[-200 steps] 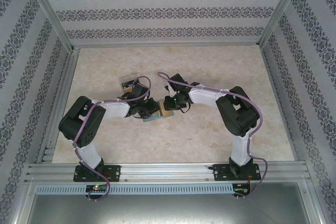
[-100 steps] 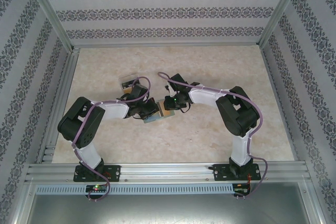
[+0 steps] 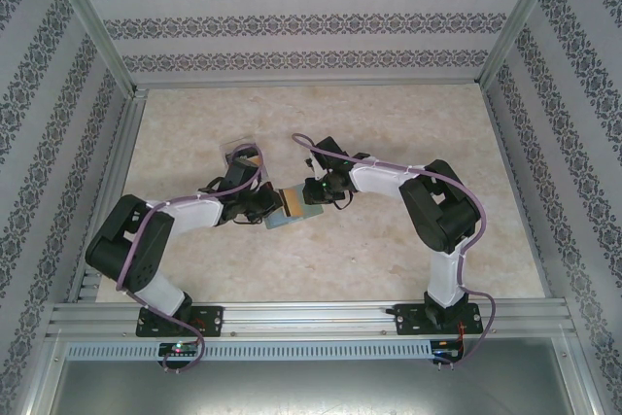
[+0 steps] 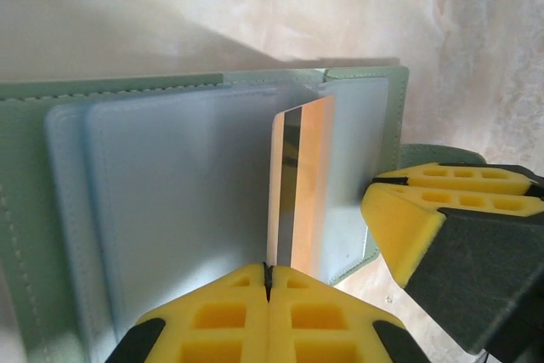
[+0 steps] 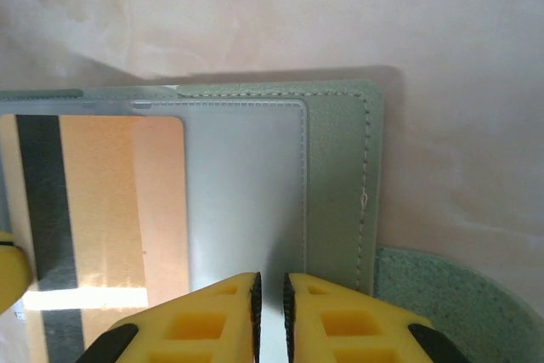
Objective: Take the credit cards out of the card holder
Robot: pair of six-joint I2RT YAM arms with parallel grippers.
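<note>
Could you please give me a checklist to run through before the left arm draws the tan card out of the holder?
1. Left end effector shut on the card edge: ok.
2. Right end effector resting part open on the holder's pale sleeve: ok.
3. Card clear of the sleeve: not ok; one end looks tucked under it in the right wrist view.
4. Dark card located: cannot tell.
5. Bare table beside the holder for set-down: ok.
</note>
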